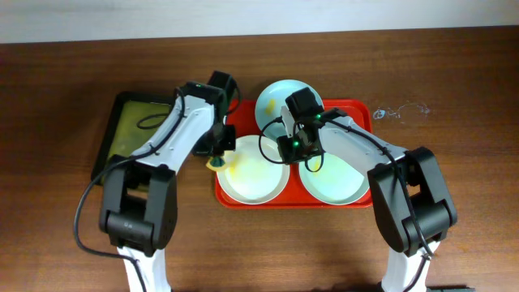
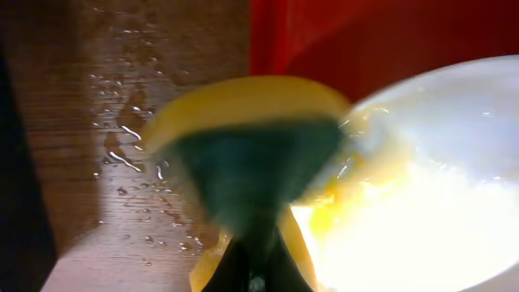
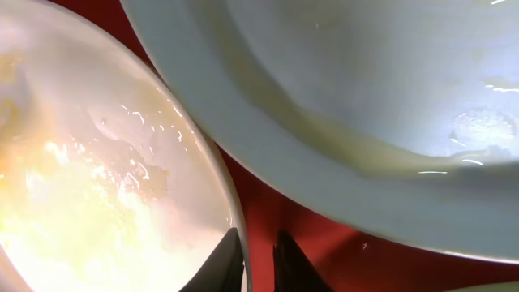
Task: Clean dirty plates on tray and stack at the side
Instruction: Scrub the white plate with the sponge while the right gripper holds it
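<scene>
Overhead: white plate (image 1: 255, 182) and two pale plates (image 1: 332, 182) on red tray (image 1: 361, 109), left gripper (image 1: 217, 158) at white plate's left rim; left wrist: jaws pinching blurred yellow-green sponge (image 2: 243, 154) at that yellow-smeared rim; right wrist: right gripper (image 3: 259, 261) narrowly parted astride white plate's edge, grip unclear.

Free room:
- Bare wooden table (image 1: 454, 73) right of the red tray (image 1: 363, 113).
- The band of table along the upper frame.
- The lower centre, between the arm bases.

Obstacles:
- The white plate (image 1: 253, 180), mint plate (image 1: 334, 185) and pale blue plate (image 1: 274, 99) fill the tray, leaving only narrow red strips between them.
- The left gripper (image 1: 217, 161), holding a sponge (image 2: 243, 154), blocks the tray's left rim.
- The right gripper (image 1: 302, 156) sits low between the white and mint plates.
- The dark green tray (image 1: 122, 130) occupies the left of the table.
</scene>
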Available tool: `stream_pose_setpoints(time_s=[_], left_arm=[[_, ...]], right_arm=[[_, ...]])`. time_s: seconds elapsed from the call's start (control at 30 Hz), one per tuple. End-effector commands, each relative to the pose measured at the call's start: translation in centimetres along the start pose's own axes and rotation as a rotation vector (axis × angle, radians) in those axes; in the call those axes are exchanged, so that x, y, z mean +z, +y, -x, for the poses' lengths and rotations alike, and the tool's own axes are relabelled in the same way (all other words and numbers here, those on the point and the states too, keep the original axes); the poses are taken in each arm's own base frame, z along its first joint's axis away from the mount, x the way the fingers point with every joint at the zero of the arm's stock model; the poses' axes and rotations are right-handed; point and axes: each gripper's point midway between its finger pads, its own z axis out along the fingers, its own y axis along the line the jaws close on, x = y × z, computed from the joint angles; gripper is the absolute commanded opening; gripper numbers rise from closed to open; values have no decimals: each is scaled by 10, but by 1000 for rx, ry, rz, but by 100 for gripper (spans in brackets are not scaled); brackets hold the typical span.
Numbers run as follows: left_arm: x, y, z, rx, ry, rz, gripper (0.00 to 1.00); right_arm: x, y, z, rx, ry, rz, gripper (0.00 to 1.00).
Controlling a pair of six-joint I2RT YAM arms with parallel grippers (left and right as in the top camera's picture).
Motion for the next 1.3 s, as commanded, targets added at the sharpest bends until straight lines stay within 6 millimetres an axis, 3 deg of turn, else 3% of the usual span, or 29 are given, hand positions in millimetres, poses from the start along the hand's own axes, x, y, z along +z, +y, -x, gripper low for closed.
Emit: stream_pose_setpoints(time_s=[0.0, 0.07, 0.1, 0.3, 0.37, 0.43, 0.5, 0.57, 0.63, 0.7, 0.77, 0.9, 1.1, 1.13, 1.2, 1.27], left_arm=[[-17, -45, -12, 42, 44, -262, 0], [-23, -65, -19, 112, 68, -376, 0], [-20, -62, -21, 118, 71, -353, 0], [33, -46, -54, 108, 148, -291, 0], [44, -39, -57, 107, 143, -252, 0], [48, -12, -47, 81, 95, -91, 0], [32, 21, -34, -7, 24, 106, 0], [1, 34, -21, -54, -73, 168, 0], [-19, 27, -14, -61, -136, 114, 0], [-32, -4, -13, -54, -152, -68, 0], [-30, -32, -17, -39, -114, -227, 0], [-4, -50, -24, -3, -127, -285, 0], [42, -40, -39, -30, -139, -259, 0], [47, -26, -40, -41, -150, -187, 0], [35, -5, -34, -66, -178, -98, 0], [-1, 4, -18, -104, -233, -118, 0]], right_arm=[[6, -2, -6, 3, 20, 2, 15], [6, -2, -6, 4, 20, 2, 15], [6, -2, -6, 4, 20, 2, 15], [6, -2, -6, 4, 20, 2, 16], [6, -2, -6, 4, 20, 2, 15], [6, -2, -6, 4, 21, 2, 15], [6, -2, -6, 4, 21, 2, 15], [6, -2, -6, 4, 21, 2, 15], [6, -2, -6, 4, 21, 2, 15], [6, -2, -6, 4, 20, 2, 15], [6, -2, -6, 4, 21, 2, 15], [6, -2, -6, 4, 20, 2, 15], [6, -2, -6, 19, 21, 2, 15], [6, -2, -6, 19, 21, 2, 13], [1, -1, -3, 39, 9, 3, 4], [-11, 3, 5, 32, -11, -1, 4]])
